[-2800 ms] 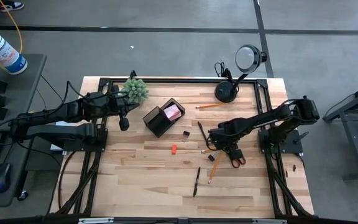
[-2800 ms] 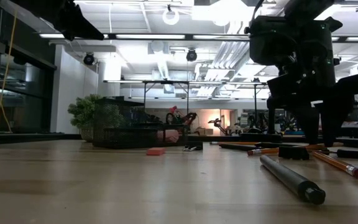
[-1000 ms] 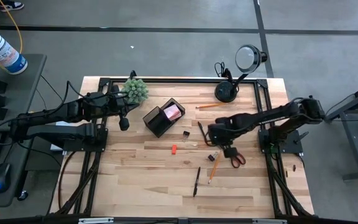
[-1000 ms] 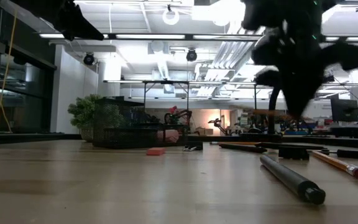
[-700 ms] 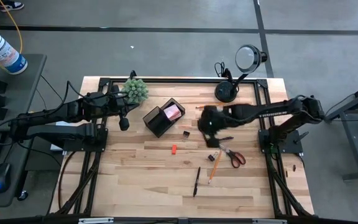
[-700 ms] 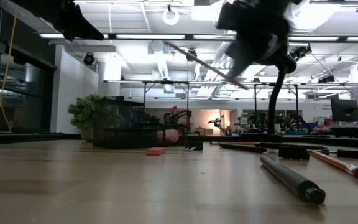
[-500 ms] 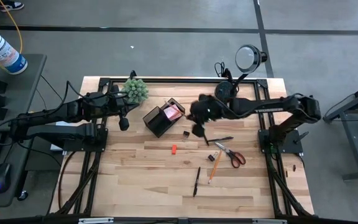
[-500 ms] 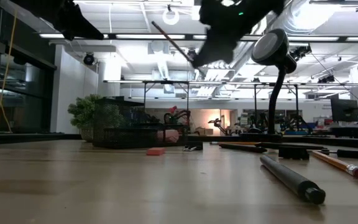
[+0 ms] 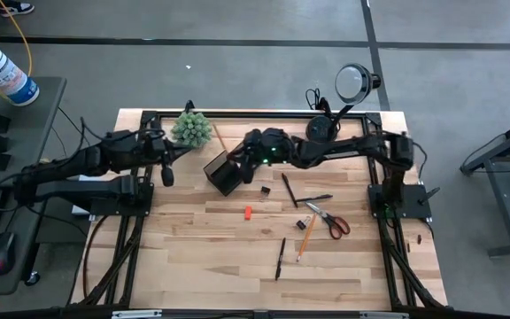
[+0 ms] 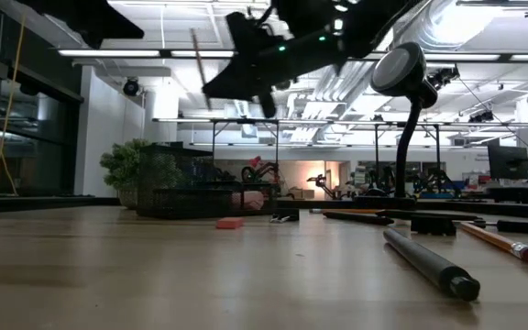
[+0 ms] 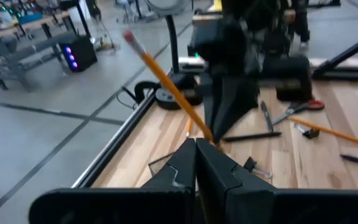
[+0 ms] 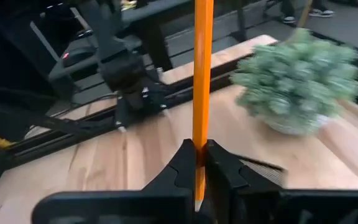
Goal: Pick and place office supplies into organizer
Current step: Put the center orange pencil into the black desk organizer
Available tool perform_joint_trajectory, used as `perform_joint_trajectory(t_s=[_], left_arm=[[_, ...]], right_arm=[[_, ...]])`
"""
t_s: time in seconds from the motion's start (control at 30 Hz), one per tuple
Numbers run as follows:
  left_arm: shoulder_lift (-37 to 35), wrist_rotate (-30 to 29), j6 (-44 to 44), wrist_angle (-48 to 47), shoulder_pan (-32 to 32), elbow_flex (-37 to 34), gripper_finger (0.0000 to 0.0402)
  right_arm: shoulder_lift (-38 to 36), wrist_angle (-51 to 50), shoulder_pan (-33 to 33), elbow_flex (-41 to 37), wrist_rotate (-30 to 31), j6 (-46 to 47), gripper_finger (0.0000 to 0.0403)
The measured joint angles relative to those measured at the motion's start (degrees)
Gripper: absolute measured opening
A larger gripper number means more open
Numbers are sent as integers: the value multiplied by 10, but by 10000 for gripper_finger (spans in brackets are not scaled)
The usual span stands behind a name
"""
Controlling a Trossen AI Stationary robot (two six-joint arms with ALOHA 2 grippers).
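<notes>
While clamped on an orange pencil point(image 12: 200, 93), right gripper point(image 9: 242, 152) seen stretched across the worktop point(image 9: 211, 257), poised over the black organizer point(image 9: 224, 171) beside the green plant point(image 9: 193, 129). Pencil held upright between shut fingers, eraser end angled toward the plant. Left gripper point(image 9: 166, 168) closed on nothing, moving above the worktop's left side. Left lying loose on the wood: red-handled scissors point(image 9: 328, 221), a second pencil point(image 9: 305, 239), black pen point(image 9: 281, 258), small red-orange block point(image 9: 248, 213). Black lamp point(image 9: 339, 99) at the far edge.
</notes>
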Motion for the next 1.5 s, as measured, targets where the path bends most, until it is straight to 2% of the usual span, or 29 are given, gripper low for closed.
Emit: perform_joint_trajectory(t_s=[0.2,0.37,0.57,0.67,0.77,0.9,1.0,1.33,1.5], left_arm=[[-39,0,1,-4,0,0,1],[-53,0,2,-7,0,0,1],[-52,-10,3,-5,0,0,1],[-51,-35,2,-2,0,0,1],[-46,-61,14,29,0,0,1],[-33,-62,32,80,0,1,6],[-14,-58,32,84,0,0,33],[39,-42,-13,119,0,0,177],[54,-33,-15,169,0,0,215]], right_arm=[[72,-5,0,108,-17,-34,8],[108,-16,-4,164,-17,-37,8],[111,-14,-4,187,-19,-46,8],[112,-14,-4,195,-28,-44,7],[112,-11,-1,198,-30,-50,7],[112,-12,3,198,-32,-57,7],[112,-11,4,198,-31,-57,7],[112,7,4,198,-24,-72,7],[112,7,5,198,-24,-72,7]])
